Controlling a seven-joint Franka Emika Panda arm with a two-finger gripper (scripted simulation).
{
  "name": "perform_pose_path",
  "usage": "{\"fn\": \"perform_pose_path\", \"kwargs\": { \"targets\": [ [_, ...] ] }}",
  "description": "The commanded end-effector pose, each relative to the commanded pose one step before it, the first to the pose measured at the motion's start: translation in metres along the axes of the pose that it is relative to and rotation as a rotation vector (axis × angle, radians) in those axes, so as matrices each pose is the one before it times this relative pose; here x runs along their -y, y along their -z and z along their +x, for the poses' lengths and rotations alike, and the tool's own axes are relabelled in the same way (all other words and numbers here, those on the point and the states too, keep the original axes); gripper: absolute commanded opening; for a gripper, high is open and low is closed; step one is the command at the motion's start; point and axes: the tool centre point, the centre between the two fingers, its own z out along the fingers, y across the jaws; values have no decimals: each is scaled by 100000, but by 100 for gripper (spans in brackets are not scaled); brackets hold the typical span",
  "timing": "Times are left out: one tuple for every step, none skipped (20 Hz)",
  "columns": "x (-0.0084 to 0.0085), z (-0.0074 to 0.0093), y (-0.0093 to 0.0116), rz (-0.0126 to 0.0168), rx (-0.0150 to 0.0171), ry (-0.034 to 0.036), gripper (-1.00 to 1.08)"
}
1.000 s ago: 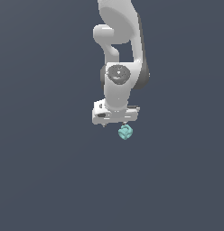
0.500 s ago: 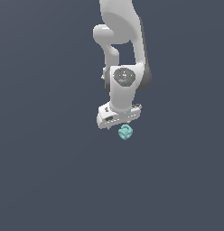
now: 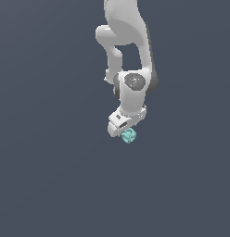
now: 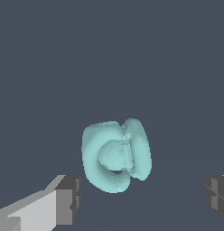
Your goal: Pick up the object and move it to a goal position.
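**Teal lump just under my hand, fingers spread apart**

Seen from the exterior view, my white arm point(image 3: 128, 55) comes down from above and ends in my hand, tilted a little. The object point(image 3: 129, 136), a small light teal knobbly lump, sits right at the lower end of my hand, touching or nearly touching it; I cannot tell which from here. It is much smaller than my hand. My fingers point(image 3: 124, 131) are too small in this view to make out on their own. Everything else around the object is plain dark grey surface point(image 3: 52, 176).

In the wrist view, the object point(image 4: 116, 154) fills the middle, rounded and lumpy with a shaded hollow in its face. My two fingers point(image 4: 68, 198) stand wide apart, one on each side of the object. There is a clear gap of dark surface point(image 4: 109, 54) between each tip and the lump. Neither pad touches it, so I am grasping nothing.
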Motion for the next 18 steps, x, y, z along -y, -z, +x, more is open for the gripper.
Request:
{"fn": "perform_pose_path", "kwargs": {
  "targets": [
    [527,224,-324,-64,-693,5647,100],
    [172,79,-106,-13,-214,1788,100],
    [155,74,-95,-13,-195,1618,100],
    [138,68,-85,-12,-176,1448,100],
    [122,61,-75,-11,-156,1277,100],
    [105,54,-64,-10,-136,1107,100],
    [89,47,-54,-9,-115,936,100],
    [73,39,-44,-8,-95,768,100],
    [56,30,-34,-6,-74,595,100],
    [40,22,-25,-4,-53,425,100],
    [22,12,-15,-3,-31,252,100],
    [7,4,-5,-1,-10,84,100],
    [-29,-23,20,28,83,-512,100],
    [-1,-2,-34,0,0,0,100],
    [-3,-6,-101,0,0,0,100],
    [18,7,-165,-1,-6,48,100],
    [-6,-13,-235,0,0,0,100],
    [15,-1,-298,-1,-6,48,100]
  ]
}}
